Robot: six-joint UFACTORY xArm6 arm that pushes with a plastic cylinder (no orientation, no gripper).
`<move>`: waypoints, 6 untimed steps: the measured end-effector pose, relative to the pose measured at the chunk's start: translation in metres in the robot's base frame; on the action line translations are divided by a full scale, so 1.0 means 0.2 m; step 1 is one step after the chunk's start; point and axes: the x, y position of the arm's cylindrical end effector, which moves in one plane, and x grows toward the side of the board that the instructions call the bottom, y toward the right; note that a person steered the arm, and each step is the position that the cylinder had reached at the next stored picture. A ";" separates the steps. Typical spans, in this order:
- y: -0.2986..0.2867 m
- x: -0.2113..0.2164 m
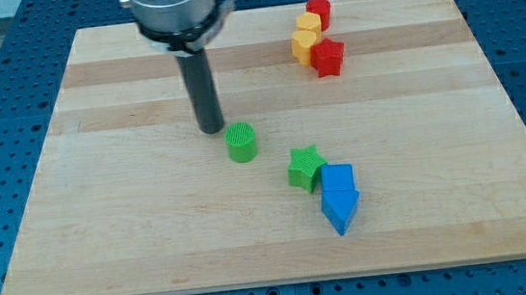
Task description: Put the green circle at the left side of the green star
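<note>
My tip (pixel 212 129) rests on the counter (pixel 106 230) just beside the green circle (pixel 241 142), up and to the view's left of it — near enough that I cannot tell whether they touch. There is no hand on this arm to be wide, narrow or holding anything; the rod only pushes.

The green circle sits a little way from the green star (pixel 306 169), up and to the view's left of it, with a clear strip of wood between them. Judged from that, it is already on the star's left but higher and not alongside. The tip's place behind the circle makes sense for this — a push from there would likely send it down and toward the view's right, closer to the star.

Beyond the star from my tip, touching its lower right, lie two blue blocks (pixel 339 196) stacked along the view — their shapes are hard to read. A hard shove could carry the circle into the star and disturb them.

Well apart from my tip, toward the view's top right, a cluster of two red blocks (pixel 327 56) and two yellow blocks (pixel 306 37) stands out of the way.
</note>
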 end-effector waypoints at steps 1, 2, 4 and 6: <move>0.11 0.17; 0.12 0.24; 0.30 0.03; 0.53 0.16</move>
